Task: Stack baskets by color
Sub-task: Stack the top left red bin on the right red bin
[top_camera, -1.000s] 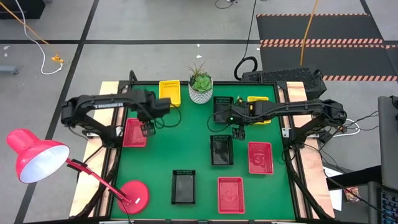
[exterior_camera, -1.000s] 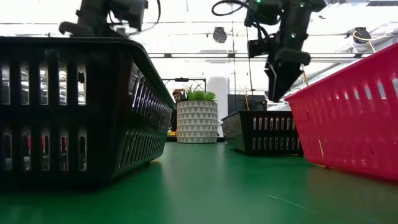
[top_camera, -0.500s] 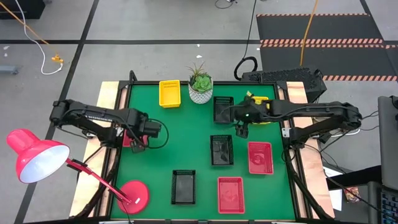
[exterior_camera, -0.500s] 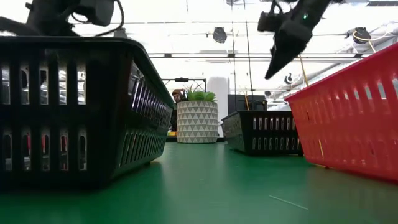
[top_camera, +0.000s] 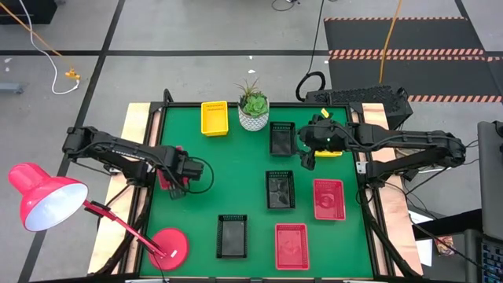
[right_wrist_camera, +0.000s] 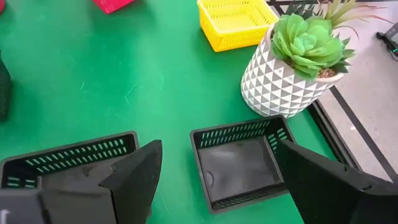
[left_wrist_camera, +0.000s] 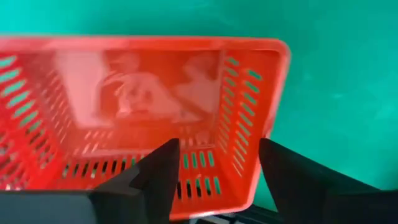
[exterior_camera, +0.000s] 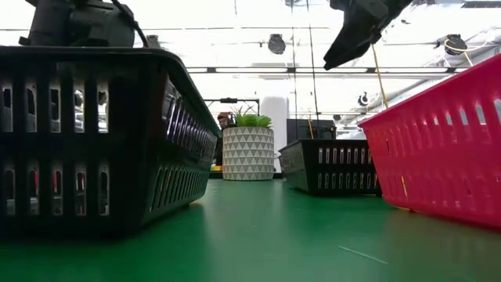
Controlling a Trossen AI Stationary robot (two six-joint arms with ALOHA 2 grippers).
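Note:
My left gripper (top_camera: pixel 174 178) hangs low over a red basket (left_wrist_camera: pixel 124 93) that lies flat on the mat at the table's left edge. It is open and points down, with one finger over the basket's inside and the other outside its side wall (left_wrist_camera: pixel 249 118). My right gripper (top_camera: pixel 306 160) is open and slanted down, raised above a black basket (right_wrist_camera: pixel 239 162) at the far middle. A second black basket (top_camera: pixel 280 189) lies at the centre and a third (top_camera: pixel 232 236) near the front. Two more red baskets (top_camera: pixel 328 198) (top_camera: pixel 291 245) lie at the right. One yellow basket (top_camera: pixel 214 118) lies at the far edge. Another (top_camera: pixel 326 149) is half hidden under the right arm.
A white patterned plant pot (top_camera: pixel 253 114) stands at the far edge between the yellow and black baskets. A red desk lamp reaches over the front left corner from its round base (top_camera: pixel 169 245). Bare green mat (top_camera: pixel 228 173) lies between the left red basket and the centre.
My left gripper has gone toward the table's left and near edges and down, over the red basket, whose far end its arm now covers. My right gripper has risen and tipped its fingers up from pointing down, drifting toward the far edge. No basket has moved.

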